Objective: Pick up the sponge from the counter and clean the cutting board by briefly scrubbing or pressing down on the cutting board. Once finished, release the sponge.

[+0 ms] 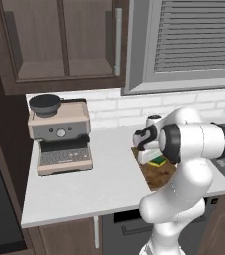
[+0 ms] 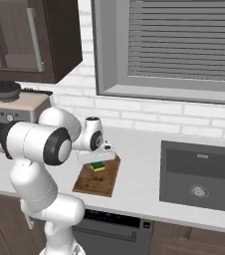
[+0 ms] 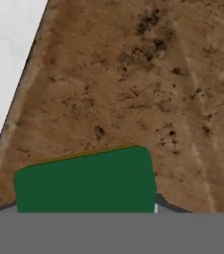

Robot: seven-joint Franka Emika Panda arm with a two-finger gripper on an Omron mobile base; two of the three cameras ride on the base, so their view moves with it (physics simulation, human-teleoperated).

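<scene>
Sponge [image 2: 99, 166] sits on cutting board [image 2: 97, 180], far end, away from worktop [image 1: 79, 189] front edge. Tool [image 2: 104, 152] directly above it; can't tell whether pinching or spread. You risk sliding board off worktop if scrubbing pushes sideways.

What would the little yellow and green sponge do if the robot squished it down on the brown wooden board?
The small yellow block sponge with its dark green scrub layer would probably squash a bit. It looks light, being far smaller than the dark brown wooden cutting board. Flat-sided, it likely won't roll. The rough green face may grip rather than slip.
</scene>
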